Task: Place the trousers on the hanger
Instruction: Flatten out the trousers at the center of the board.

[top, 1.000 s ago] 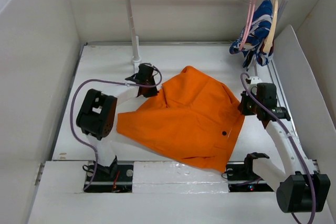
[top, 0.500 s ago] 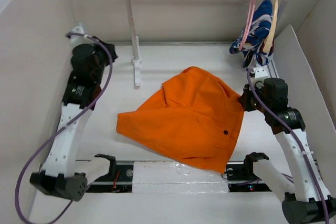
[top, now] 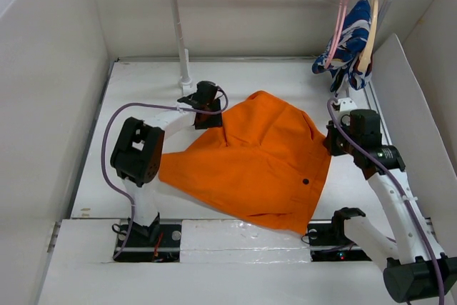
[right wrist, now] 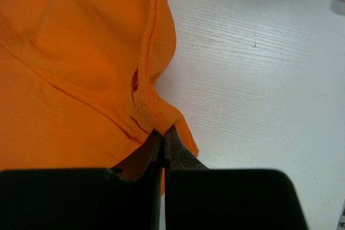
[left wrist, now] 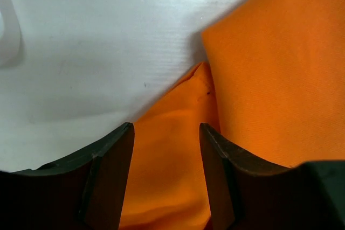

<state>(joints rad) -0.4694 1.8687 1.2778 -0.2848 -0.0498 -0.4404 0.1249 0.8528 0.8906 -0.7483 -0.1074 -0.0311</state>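
Observation:
The orange trousers (top: 260, 158) lie folded and crumpled on the white table. My left gripper (top: 211, 113) is open at their far left edge; in the left wrist view (left wrist: 167, 138) its fingers stand on either side of an orange fold (left wrist: 178, 133). My right gripper (top: 331, 142) is shut on the trousers' right edge; in the right wrist view (right wrist: 163, 136) the jaws pinch the ribbed waistband (right wrist: 148, 103). The pink hanger (top: 341, 16) hangs on the rail at the far right.
A tan hanger (top: 370, 26) with a blue-and-white patterned garment (top: 350, 41) hangs beside the pink one. The rail's white post (top: 178, 26) stands just behind my left gripper. White walls enclose the table.
My left arm swung from the far left corner back down to the trousers' far left edge. My right gripper stayed shut on the waistband, barely moving.

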